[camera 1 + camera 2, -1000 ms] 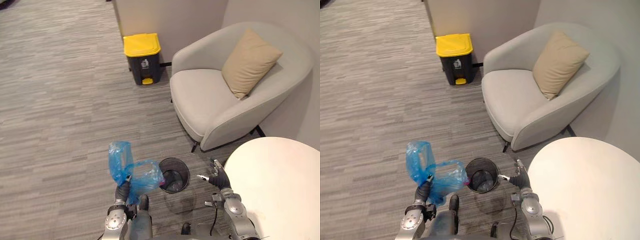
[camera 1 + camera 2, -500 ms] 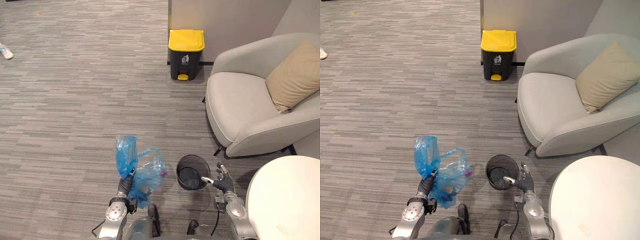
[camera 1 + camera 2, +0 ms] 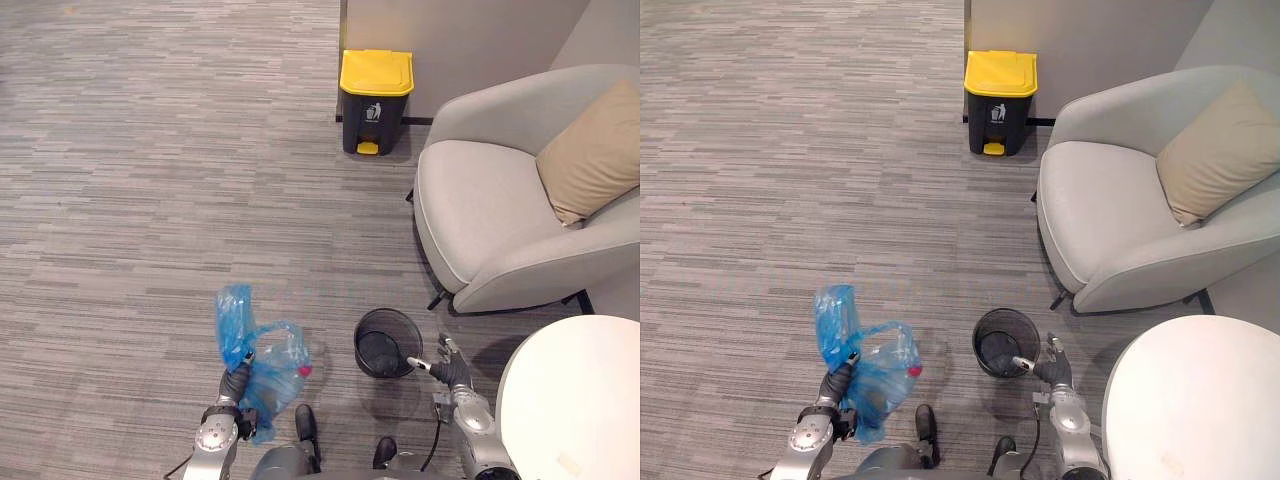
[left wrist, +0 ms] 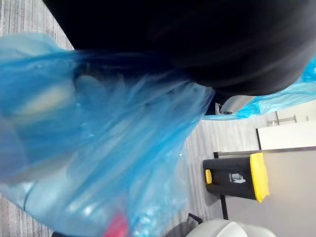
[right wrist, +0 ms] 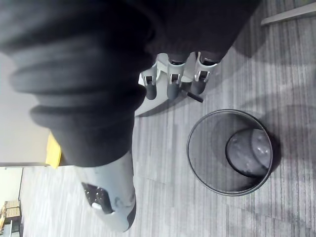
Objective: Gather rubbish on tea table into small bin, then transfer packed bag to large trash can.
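A blue plastic bag (image 3: 268, 362) with rubbish inside, a pink bit showing, hangs above the carpet at the lower left. My left hand (image 3: 236, 381) is shut on its gathered neck, and the blue film (image 4: 98, 138) spreads close in the left wrist view. The small black mesh bin (image 3: 387, 342) stands on the floor to the right of the bag, without a liner. My right hand (image 3: 451, 370) hovers open just right of that bin, holding nothing. The large dark trash can (image 3: 376, 88) with a yellow lid stands by the far wall, lid down.
A grey armchair (image 3: 490, 215) with a tan cushion (image 3: 592, 152) stands at the right. The round white tea table (image 3: 575, 400) fills the lower right corner. Open grey carpet (image 3: 180, 180) stretches between me and the large can.
The whole picture swung to the right, so the camera turned. My left hand and the bag have moved away from the small bin. The right hand stays by the bin.
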Motion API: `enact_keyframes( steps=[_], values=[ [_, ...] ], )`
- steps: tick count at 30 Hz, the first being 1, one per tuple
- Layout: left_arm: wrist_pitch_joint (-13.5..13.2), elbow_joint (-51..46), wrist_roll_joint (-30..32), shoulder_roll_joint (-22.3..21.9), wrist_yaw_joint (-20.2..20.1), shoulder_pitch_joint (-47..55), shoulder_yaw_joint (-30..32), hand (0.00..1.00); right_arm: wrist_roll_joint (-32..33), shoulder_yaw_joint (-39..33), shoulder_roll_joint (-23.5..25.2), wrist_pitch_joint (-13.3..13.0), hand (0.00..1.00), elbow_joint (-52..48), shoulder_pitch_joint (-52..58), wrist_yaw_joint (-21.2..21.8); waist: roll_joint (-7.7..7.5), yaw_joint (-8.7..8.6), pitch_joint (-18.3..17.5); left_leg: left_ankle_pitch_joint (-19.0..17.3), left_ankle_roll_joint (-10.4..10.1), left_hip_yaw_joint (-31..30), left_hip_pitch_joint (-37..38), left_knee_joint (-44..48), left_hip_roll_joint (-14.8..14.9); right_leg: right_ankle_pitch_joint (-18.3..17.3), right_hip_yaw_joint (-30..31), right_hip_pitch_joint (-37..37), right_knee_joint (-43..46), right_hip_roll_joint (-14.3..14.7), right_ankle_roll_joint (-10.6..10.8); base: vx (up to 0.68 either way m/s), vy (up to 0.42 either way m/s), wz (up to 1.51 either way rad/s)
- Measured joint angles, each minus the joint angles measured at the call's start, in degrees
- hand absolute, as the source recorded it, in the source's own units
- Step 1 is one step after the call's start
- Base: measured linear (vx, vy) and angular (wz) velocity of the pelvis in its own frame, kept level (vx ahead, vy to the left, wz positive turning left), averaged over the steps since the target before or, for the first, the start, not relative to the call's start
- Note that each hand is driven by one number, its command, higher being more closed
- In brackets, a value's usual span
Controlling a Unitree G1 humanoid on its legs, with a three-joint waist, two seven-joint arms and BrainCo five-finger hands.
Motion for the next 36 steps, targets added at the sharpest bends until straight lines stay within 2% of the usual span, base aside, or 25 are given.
enact_keyframes(
  steps=[4, 6, 7, 9, 10, 12, 14, 15, 16, 17, 19, 20, 21, 22, 23, 24, 26, 27, 28, 29, 30, 31, 32, 33, 36],
  values=[
    [0.31, -1.03, -0.01, -0.05, -0.64, 1.11, 0.63, 1.0, -0.04, -0.42, 0.13, 0.04, 0.0, -0.01, -0.32, 0.02, -2.48, 0.02, 1.35, -7.43, 0.93, -0.89, -2.36, 8.73, -1.95, -5.94, -0.83, -1.07, 9.13, -4.81, 2.07, 0.1, 0.05, 0.29],
    [0.58, -3.06, 0.03, -1.0, -1.1, 1.96, 0.59, 1.0, -0.02, -0.47, -0.07, 0.14, 0.0, -0.51, 0.79, 0.02, -2.21, -0.17, 2.0, -11.21, 1.99, -2.99, -3.22, 13.7, -2.6, -5.75, 3.37, -3.66, 20.23, -6.57, 1.16, 0.16, 0.092, 0.65],
    [0.59, -5.89, 0.03, -1.08, -1.09, 2.28, 0.66, 1.0, -0.02, -0.4, 0.2, 0.15, 0.0, -1.44, 2.34, 0.02, -2.43, -0.08, 2.35, -13.26, 2.6, -4.72, -2.56, 16.47, -2.51, -3.38, 8.31, -7.15, 30.02, -6.18, -2.36, 0.27, 0.099, 0.73],
    [0.54, -7.67, 0.03, -1.21, -0.99, 1.9, 1.04, 1.0, 0.0, -0.31, 1.26, 0.13, 0.0, -3.14, 4.34, 0.26, -1.62, -0.08, 3.17, -15.0, 3.36, -8.61, -2.33, 19.1, -1.93, -7.82, 13.75, -11.01, 35.82, -2.05, -1.57, 0.31, 0.015, 0.89],
    [0.55, -7.84, 0.01, -1.1, -0.94, 0.43, 1.05, 1.0, 0.02, -0.35, 1.88, 0.09, 0.0, -4.47, 5.72, 0.4, -2.11, -0.35, 3.12, -15.77, 3.49, -11.66, -2.15, 19.68, -2.1, -10.56, 16.89, -13.38, 35.28, 2.45, -2.22, 0.26, -0.045, 1.04],
    [0.57, -7.83, 0.01, -1.15, -0.88, -1.29, 1.06, 1.0, 0.48, -0.54, 1.85, -0.02, 0.0, -5.37, 6.58, 0.37, -2.29, -1.99, 3.16, -16.86, 3.41, -16.28, -1.36, 20.13, -3.33, -11.0, 19.57, -16.52, 31.28, 6.22, -2.05, 0.27, -0.058, 1.33],
    [0.56, -7.85, 0.04, -1.85, -0.9, -2.24, 0.14, 1.0, 0.72, -1.37, 1.81, 0.01, 0.0, -5.37, 7.0, 0.25, -2.56, -2.25, 2.98, -17.8, 2.72, -19.36, 0.08, 20.22, -5.38, -10.72, 21.87, -18.46, 27.99, 7.14, -1.83, 0.33, -0.086, 1.27],
    [0.53, -8.01, 0.15, -2.09, -0.89, -2.79, -0.42, 1.0, 0.86, -1.95, 1.76, 0.0, 0.0, -5.46, 7.35, 0.02, -3.18, -3.02, 2.49, -19.62, 2.13, -22.11, 0.14, 22.26, -7.02, -9.39, 21.51, -18.23, 23.18, 6.19, -1.83, 0.36, -0.12, 1.3],
    [0.52, -8.01, 0.27, -2.07, -0.91, -3.17, -0.57, 1.0, 1.09, -2.13, 1.66, 0.0, 0.0, -5.65, 7.75, -0.05, -3.16, -3.14, 2.53, -21.07, 1.78, -22.98, -0.07, 23.72, -7.6, -5.58, 20.83, -17.51, 22.06, 5.51, -3.19, 0.43, -0.154, 1.26],
    [0.55, -7.58, 0.6, -3.62, -0.9, -3.87, -0.71, 1.0, 1.31, -2.59, 0.5, 0.13, 0.0, -5.79, 8.39, -0.07, -0.72, -2.97, 2.54, -23.54, 0.23, -22.84, 0.02, 26.22, -5.89, -6.18, 17.43, -15.59, 21.96, 5.69, -4.89, 0.35, -0.115, 0.8],
    [0.49, -7.61, 1.14, -4.36, -1.0, -4.42, -0.71, 1.0, 2.26, -2.86, 0.32, 0.13, 0.0, -6.95, 8.29, -0.06, 0.71, -3.12, 1.75, -23.16, -1.85, -18.77, 0.67, 26.22, -3.07, -6.81, 14.39, -13.5, 20.73, 5.91, -5.39, 0.4, -0.098, 0.79],
    [0.49, -7.58, 1.43, -4.48, -1.05, -4.66, -0.75, 1.0, 2.38, -2.88, 0.6, 0.11, 0.0, -7.96, 8.48, -0.04, 0.6, -3.31, 1.74, -22.2, -3.4, -17.61, 1.6, 26.04, -2.21, -6.79, 13.19, -11.27, 19.48, 5.99, -5.43, 0.41, -0.123, 0.88],
    [0.5, -7.61, 1.58, -4.76, -1.19, -4.49, -1.33, 1.0, 2.76, -2.87, 0.82, 0.07, 0.0, -9.62, 9.29, -0.01, 0.43, -3.35, 1.71, -21.19, -5.0, -15.24, 2.84, 28.71, -0.89, -6.69, 12.05, -7.0, 17.08, 6.55, -5.6, 0.31, -0.119, 0.63],
    [0.5, -7.72, 1.67, -4.98, -1.22, -4.36, -1.44, 1.0, 2.82, -2.87, 0.79, -0.05, 0.0, -10.02, 9.6, -0.01, 0.4, -3.35, 1.72, -20.92, -5.43, -14.0, 2.58, 31.68, -0.24, -6.58, 12.01, -5.09, 15.96, 6.98, -5.78, 0.41, -0.132, 0.48],
    [0.49, -8.37, 1.9, -5.26, -1.24, -3.88, -1.46, 1.0, 2.87, -2.83, 0.78, -0.07, 0.0, -10.13, 9.63, -0.02, 0.29, -3.32, 1.71, -19.73, -6.72, -11.22, 0.36, 40.56, 1.56, -6.42, 12.26, -1.6, 13.03, 7.97, -6.04, 0.42, -0.076, 0.05],
    [0.42, -9.17, 2.07, -5.27, -1.22, -3.4, -1.09, 1.0, 3.41, -1.83, 1.28, -0.11, 0.0, -10.32, 8.99, -0.01, 0.0, -2.3, 1.6, -21.45, -4.8, -6.47, -4.57, 51.08, 5.54, -6.42, 13.98, 2.83, 9.58, 9.31, -6.56, 0.34, -0.046, -0.15],
    [0.55, -9.18, 2.08, -5.27, -1.23, -3.28, -0.58, 1.0, 4.12, -1.77, 1.42, -0.13, 0.0, -10.31, 7.51, 0.05, -0.78, -1.23, 1.7, -23.57, -1.92, -2.76, -8.59, 53.29, 8.06, -6.78, 17.68, 4.99, 7.23, 9.35, -7.16, 0.29, 0.05, -0.56],
    [0.55, -9.19, 2.1, -5.24, -1.3, -3.13, -0.61, 1.0, 4.64, -1.8, 1.83, -0.14, 0.0, -10.31, 6.98, 0.05, -1.08, -0.89, 1.84, -23.88, -1.4, -2.56, -10.46, 52.11, 8.25, -6.78, 18.98, 5.34, 6.85, 9.0, -7.16, 0.34, 0.129, -0.68],
    [0.59, -9.16, 2.11, -5.26, -1.49, -3.0, -0.71, 1.0, 4.85, -1.88, 2.23, -0.14, 0.0, -10.3, 6.66, -0.01, -1.39, -0.56, 2.02, -23.99, -1.19, -3.25, -12.95, 48.93, 8.15, -6.83, 20.24, 5.67, 6.8, 8.41, -7.07, 0.27, 0.175, -0.63],
    [0.61, -9.0, 2.11, -5.32, -1.98, -2.83, -1.0, 1.0, 5.11, -2.01, 2.24, -0.13, 0.0, -10.16, 7.03, -0.05, -1.33, -0.26, 1.98, -22.29, -2.87, -5.03, -13.71, 40.29, 7.89, -7.31, 21.21, 6.0, 7.68, 8.05, -6.11, 0.28, 0.196, -0.67],
    [0.59, -9.11, 2.12, -5.33, -2.18, -2.51, -1.46, 1.0, 5.13, -2.06, 2.2, -0.12, 0.0, -10.2, 7.58, -0.04, -0.82, -0.02, 1.77, -17.78, -4.21, -6.62, -12.81, 33.73, 8.14, -8.08, 22.18, 6.07, 8.88, 8.42, -4.75, 0.33, 0.283, -0.78],
    [0.58, -8.11, 2.13, -4.81, -2.38, -2.18, -2.59, 1.0, 5.13, -2.19, 3.37, 0.22, 0.0, -8.63, 8.2, -0.02, -1.69, -0.08, 0.8, -12.22, -4.13, -7.58, -12.25, 31.06, 7.81, -11.68, 24.95, 6.19, 11.16, 7.87, -2.58, 0.28, 0.217, -0.57],
    [0.92, -7.78, 2.16, -4.47, -2.37, -2.16, -2.68, 1.0, 5.13, -2.2, 3.91, 0.32, 0.0, -8.55, 8.69, 0.04, -2.01, -0.39, 0.58, -12.58, -4.14, -7.4, -11.95, 30.73, 7.09, -12.02, 25.6, 5.9, 11.43, 7.0, -2.25, 0.35, 0.24, -0.53],
    [0.92, -8.07, 2.19, -4.15, -2.38, -1.91, -2.71, 1.0, 5.08, -2.15, 4.52, 0.26, 0.0, -8.64, 9.33, 0.39, -3.61, -1.41, -0.47, -14.34, -2.99, -5.82, -11.41, 30.91, 6.28, -11.91, 27.65, 5.67, 11.46, 5.95, -2.07, 0.23, 0.127, -0.29],
    [0.93, -8.12, 2.23, -4.18, -2.38, -1.88, -2.88, 1.0, 5.05, -2.08, 4.48, 0.23, 0.0, -8.61, 8.72, 0.94, -3.99, -1.39, -0.72, -16.31, -2.09, -1.56, -10.35, 31.14, 6.47, -11.22, 32.17, 4.18, 11.94, 4.86, -1.12, 0.17, 0.188, -0.66]
  ],
)
